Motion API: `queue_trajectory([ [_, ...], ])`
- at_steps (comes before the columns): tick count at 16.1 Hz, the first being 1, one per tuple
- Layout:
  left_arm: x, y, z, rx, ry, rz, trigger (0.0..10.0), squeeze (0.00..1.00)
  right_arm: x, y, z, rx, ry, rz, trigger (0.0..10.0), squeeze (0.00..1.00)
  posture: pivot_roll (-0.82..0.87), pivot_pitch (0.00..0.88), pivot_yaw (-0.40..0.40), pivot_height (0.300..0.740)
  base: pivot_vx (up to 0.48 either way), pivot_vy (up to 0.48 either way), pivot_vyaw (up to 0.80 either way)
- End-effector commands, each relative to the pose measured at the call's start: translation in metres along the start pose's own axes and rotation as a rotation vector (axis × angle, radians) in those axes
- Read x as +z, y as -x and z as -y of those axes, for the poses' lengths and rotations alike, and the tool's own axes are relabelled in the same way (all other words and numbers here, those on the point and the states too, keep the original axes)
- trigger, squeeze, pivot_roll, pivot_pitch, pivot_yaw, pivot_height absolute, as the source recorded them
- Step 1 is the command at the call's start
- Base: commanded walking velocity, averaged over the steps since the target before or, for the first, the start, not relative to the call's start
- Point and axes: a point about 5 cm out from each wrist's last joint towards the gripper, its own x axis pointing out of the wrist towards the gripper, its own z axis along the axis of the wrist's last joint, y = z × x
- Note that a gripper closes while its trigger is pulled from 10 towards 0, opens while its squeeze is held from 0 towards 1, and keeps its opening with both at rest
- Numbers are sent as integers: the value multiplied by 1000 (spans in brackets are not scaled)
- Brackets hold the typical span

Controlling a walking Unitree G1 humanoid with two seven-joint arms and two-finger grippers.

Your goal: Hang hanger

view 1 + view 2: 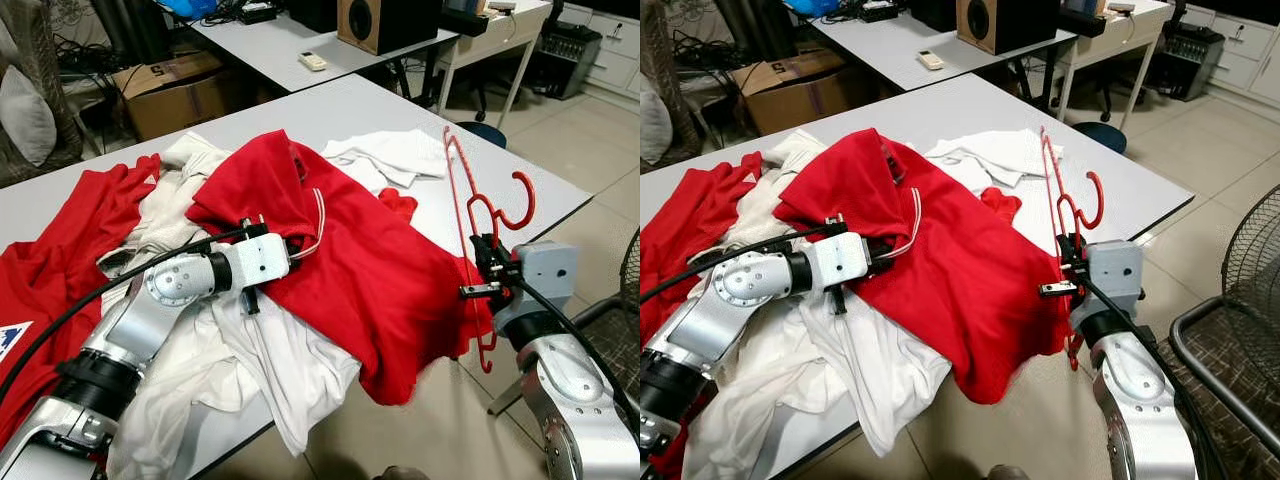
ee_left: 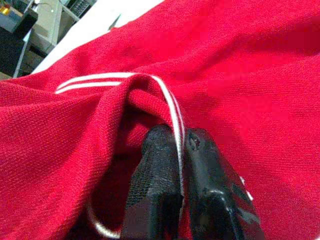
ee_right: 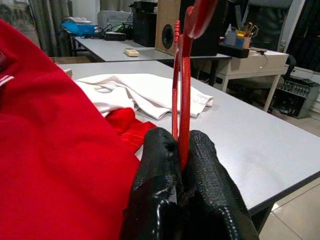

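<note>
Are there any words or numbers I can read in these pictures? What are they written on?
"5": a black number on the flap of the cardboard box behind the table.
The blue and white patch on the red cloth by the table's left edge: too cut off to read.
Nothing else is readable.

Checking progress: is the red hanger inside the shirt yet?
Out. The red plastic hanger stands upright in the right hand, beside the red shirt.

"5" on cardboard box (image 1: 175,88)
</note>
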Motion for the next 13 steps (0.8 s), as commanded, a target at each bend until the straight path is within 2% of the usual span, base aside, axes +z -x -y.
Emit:
queue_trajectory([
  [1, 0, 3, -2, 2, 3, -4, 0, 0, 3, 2, 0, -9, 0, 12, 10000, 0, -211, 0, 74, 740, 0, 0, 0],
  [4, 4, 4, -1, 3, 33, 10, 0, 0, 2, 2, -3, 0, -6, 8, 10000, 0, -200, 1, 70, 740, 0, 0, 0],
  [6, 11, 6, -9, 21, 109, 49, 0, 0, 3, 2, -7, 15, -17, 22, 10000, 0, -207, 0, 82, 740, 0, 0, 0],
  [8, 24, 6, -20, 23, 214, 127, 0, 0, 9, 3, -10, 48, -48, 53, 10000, 0, -210, 0, 91, 740, 0, 0, 0],
  [9, 37, 7, -39, 76, 364, 225, 0, 0, 13, 10, -18, 177, -96, 73, 10000, 0, -205, 0, 91, 740, 0, 0, 0],
  [11, 43, 8, -48, 107, 429, 268, 0, 0, 14, 15, -23, 257, -98, 71, 10000, 0, -203, 0, 87, 740, 0, 0, 0],
  [13, 59, 11, -71, 162, 518, 369, 0, 0, 26, 19, -33, 427, -110, 107, 10000, 0, -207, 0, 90, 740, 0, 0, 0],
])
